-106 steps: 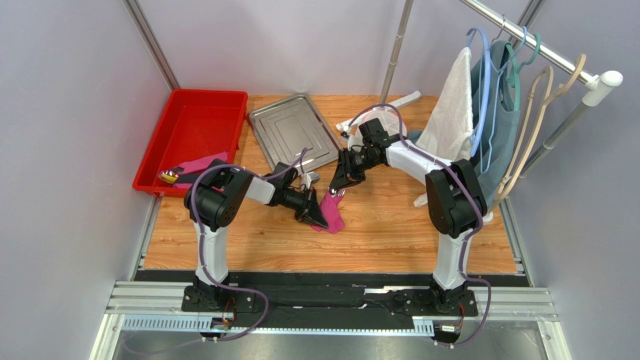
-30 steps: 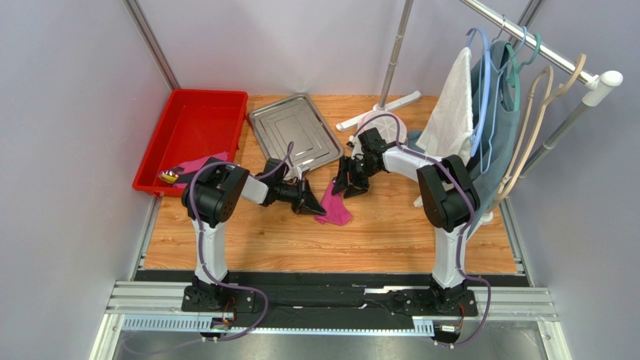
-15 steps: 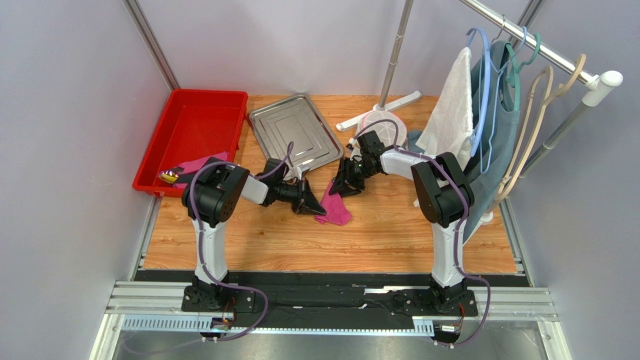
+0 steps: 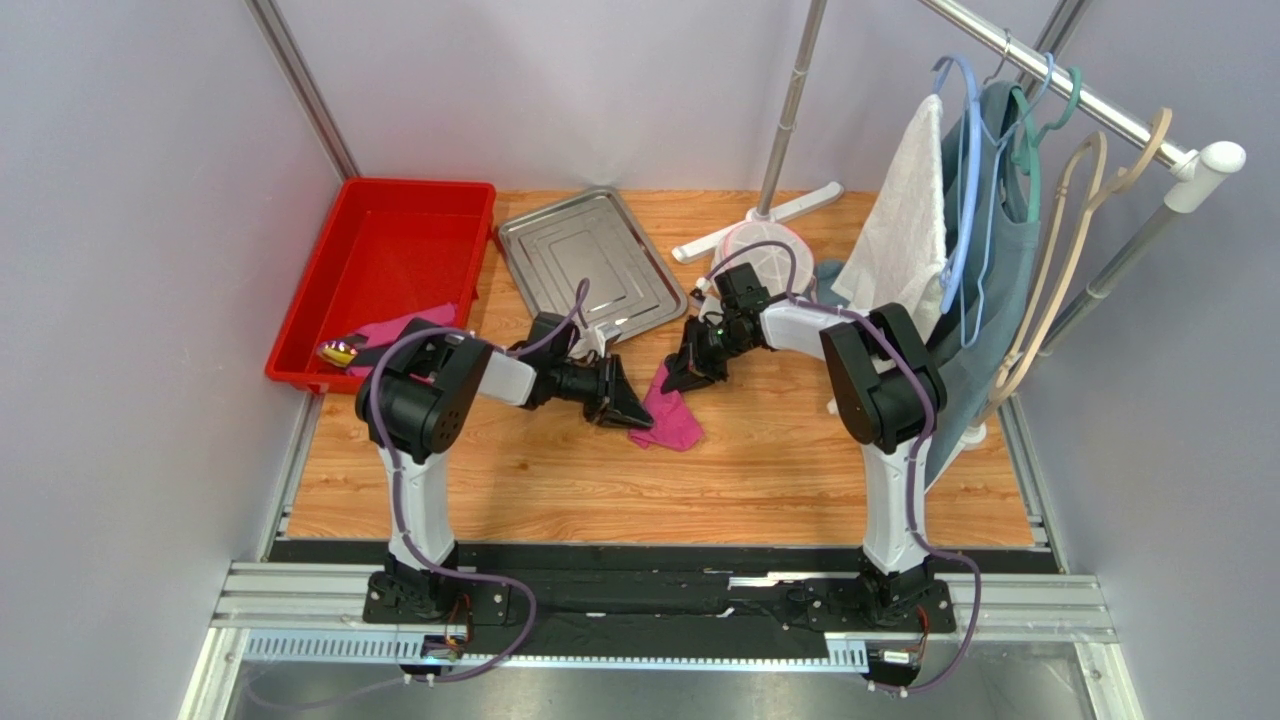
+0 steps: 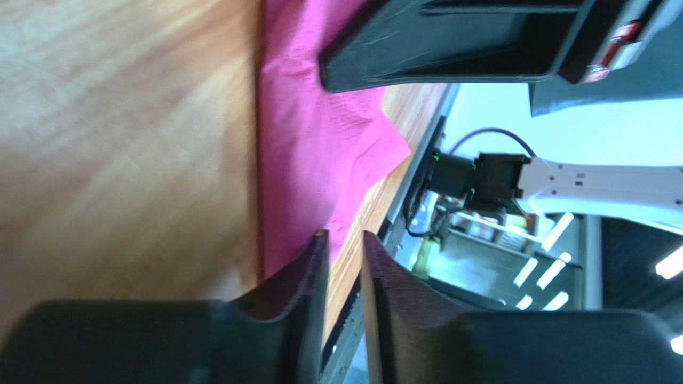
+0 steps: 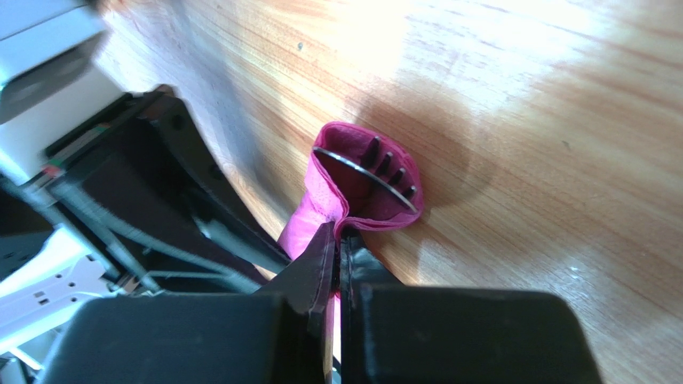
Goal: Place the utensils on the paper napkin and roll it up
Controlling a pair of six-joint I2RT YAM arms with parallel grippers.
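The magenta paper napkin (image 4: pixel 669 413) lies loosely rolled on the wooden table between my two grippers. In the right wrist view the roll's open end (image 6: pixel 365 188) shows the tines of a fork (image 6: pixel 389 172) inside; the rest of the utensils is hidden in the roll. My right gripper (image 6: pixel 337 234) is shut on the napkin's edge, at the roll's far end in the top view (image 4: pixel 684 369). My left gripper (image 5: pixel 345 244) rests low at the napkin's left side (image 4: pixel 621 405), its jaws a narrow gap apart with nothing between them. The napkin (image 5: pixel 313 160) lies loosely rolled just beyond its fingertips.
A steel tray (image 4: pixel 579 270) and a red bin (image 4: pixel 388 255) holding a pink sheet (image 4: pixel 398 326) sit at the back left. A clothes rack with hangers and a white towel (image 4: pixel 902 225) stands at the right, its base (image 4: pixel 759 233) behind the right arm.
My right gripper has closed onto the napkin's edge. My left gripper has opened a little and no longer pinches anything. The right gripper has come down, and the left has shifted a little sideways.
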